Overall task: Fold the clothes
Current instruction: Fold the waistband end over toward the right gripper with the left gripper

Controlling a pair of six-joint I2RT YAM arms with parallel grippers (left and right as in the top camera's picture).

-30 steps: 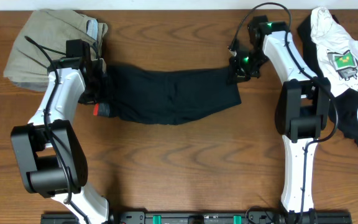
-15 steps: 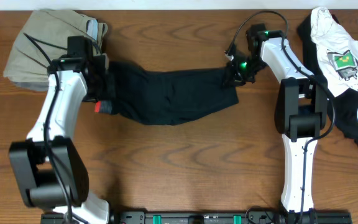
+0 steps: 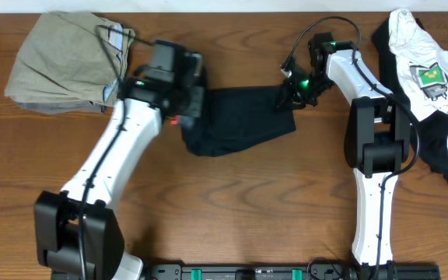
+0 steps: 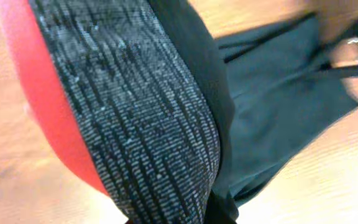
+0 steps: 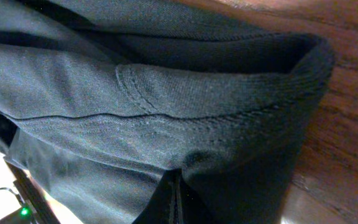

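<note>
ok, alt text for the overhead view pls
Two robot arms hold black pants bunched across the middle of a wooden table: the left gripper at the waistband end, the right gripper at the other end. At top left sit tan trousers, at top right a white printed shirt.
</note>
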